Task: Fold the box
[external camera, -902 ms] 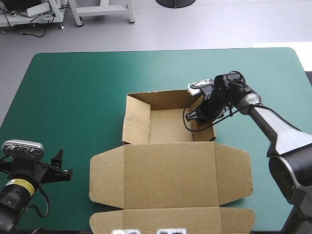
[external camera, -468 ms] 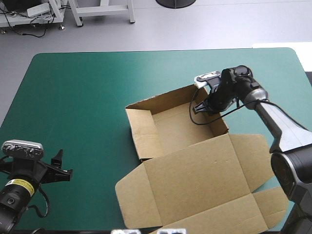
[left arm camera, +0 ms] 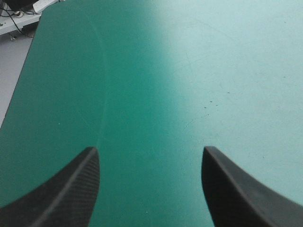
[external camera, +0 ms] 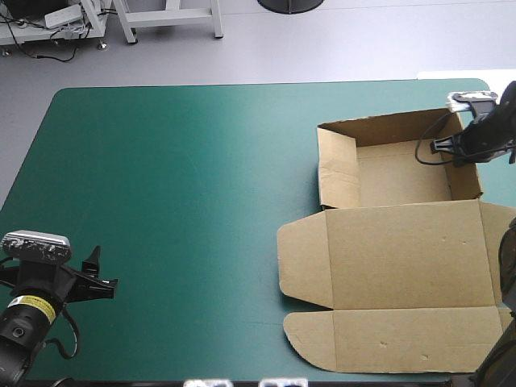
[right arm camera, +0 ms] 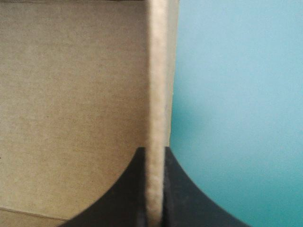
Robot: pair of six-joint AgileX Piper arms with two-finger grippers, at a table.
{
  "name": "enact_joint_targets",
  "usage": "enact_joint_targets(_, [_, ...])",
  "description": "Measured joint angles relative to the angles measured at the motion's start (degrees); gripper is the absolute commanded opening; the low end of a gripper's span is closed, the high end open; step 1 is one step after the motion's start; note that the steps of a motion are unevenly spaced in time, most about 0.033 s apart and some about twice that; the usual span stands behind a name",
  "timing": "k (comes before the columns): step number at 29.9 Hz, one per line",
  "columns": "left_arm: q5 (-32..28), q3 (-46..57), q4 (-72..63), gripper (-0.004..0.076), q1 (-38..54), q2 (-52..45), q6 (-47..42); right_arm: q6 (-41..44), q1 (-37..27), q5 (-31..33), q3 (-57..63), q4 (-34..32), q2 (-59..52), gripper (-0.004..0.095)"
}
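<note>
high view: brown box (external camera: pixel 403 250), an open tray with lid flat, at the table's (external camera: pixel 161 201) right edge. left wrist view: our left gripper (left arm camera: pixel 149 156) splayed, idle. right wrist view: our right gripper (right arm camera: pixel 154 158) clamps the box's wall; we judge repositioning, release next.

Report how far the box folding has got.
Done: the box stands as an open tray, walls raised. In hand: the right gripper is shut on the tray's right wall; the left gripper is open over bare teal-green cover, holding nothing. Left: the lid and its flaps lie flat toward the table's near edge.
</note>
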Motion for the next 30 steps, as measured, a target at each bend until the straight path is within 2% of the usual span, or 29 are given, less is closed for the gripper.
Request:
enact_joint_targets(5, [0.0,0.0,0.4,0.0445,0.0,0.0,0.0,-1.4,-5.6,0.1,0.0,2.4,3.3,-0.0025])
enact_joint_targets(11, [0.8,0.0,0.4,0.0445,0.0,0.0,-0.2,-1.2,-6.4,0.2,-0.4,1.2,7.6,-0.0025])
enact_joint_targets(14, [1.3,0.0,0.4,0.0445,0.0,0.0,-0.2,-1.2,-6.4,0.5,-0.7,1.5,8.0,0.0006])
enact_joint_targets(18, [1.6,0.0,0.4,0.0445,0.0,0.0,-0.2,-2.2,-6.5,0.8,-0.9,1.7,8.1,0.0191])
enact_joint_targets(22, [1.7,0.0,0.4,0.0445,0.0,0.0,-0.2,-2.9,-6.5,1.5,-0.9,2.4,8.7,0.0534])
enact_joint_targets(24, [1.7,0.0,0.4,0.0445,0.0,0.0,-0.2,-3.1,-6.5,1.9,-0.8,2.6,9.1,0.0633])
enact_joint_targets(30, [1.7,0.0,0.4,0.0445,0.0,0.0,-0.2,-2.3,-6.5,2.4,-4.4,2.7,8.9,0.0652])
